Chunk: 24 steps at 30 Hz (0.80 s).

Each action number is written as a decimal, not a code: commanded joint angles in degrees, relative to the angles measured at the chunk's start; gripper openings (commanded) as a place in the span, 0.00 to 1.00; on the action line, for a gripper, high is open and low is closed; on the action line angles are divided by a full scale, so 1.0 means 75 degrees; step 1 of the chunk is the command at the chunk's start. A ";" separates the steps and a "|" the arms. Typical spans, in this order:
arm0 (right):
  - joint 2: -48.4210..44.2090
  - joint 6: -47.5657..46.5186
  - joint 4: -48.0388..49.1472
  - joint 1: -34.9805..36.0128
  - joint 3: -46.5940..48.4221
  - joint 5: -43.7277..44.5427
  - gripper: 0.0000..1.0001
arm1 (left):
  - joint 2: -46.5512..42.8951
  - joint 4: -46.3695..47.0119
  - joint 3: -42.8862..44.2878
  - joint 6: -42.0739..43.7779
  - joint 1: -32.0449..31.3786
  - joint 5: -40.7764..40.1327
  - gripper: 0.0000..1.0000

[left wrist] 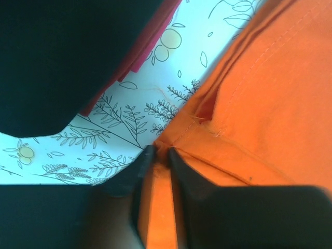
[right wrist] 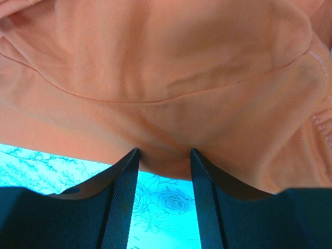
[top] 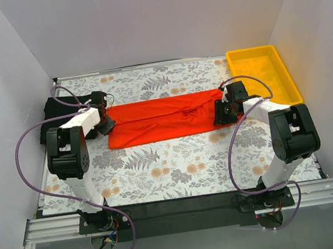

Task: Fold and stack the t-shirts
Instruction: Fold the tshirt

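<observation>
The orange-red t-shirt (top: 160,120) lies folded in a long band across the middle of the flowered worktop (top: 160,168). The left claw (left wrist: 160,150) is clenched on its left edge, near the folded black shirt (left wrist: 62,52) and dark red shirt (left wrist: 150,39). The right claw (right wrist: 164,151) is released, its fingers standing apart at the shirt's right edge.
</observation>
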 commanded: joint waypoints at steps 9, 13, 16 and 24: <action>0.0087 -0.0099 -0.0120 -0.0061 -0.0224 0.0256 0.44 | -0.0301 -0.0081 0.0287 0.0139 -0.0041 -0.0568 0.00; 0.0111 -0.0087 -0.0096 -0.0073 -0.0294 0.0303 0.44 | -0.0313 -0.0198 0.0568 0.0186 -0.0041 -0.0838 0.00; 0.0122 -0.0040 -0.0073 -0.0096 -0.0364 0.0349 0.44 | -0.0243 -0.0233 0.0663 0.0186 -0.0029 -0.0873 0.00; 0.0099 -0.0040 -0.0049 -0.0143 -0.0435 0.0385 0.44 | 0.0003 -0.0233 0.0616 0.0139 -0.0029 -0.0885 0.00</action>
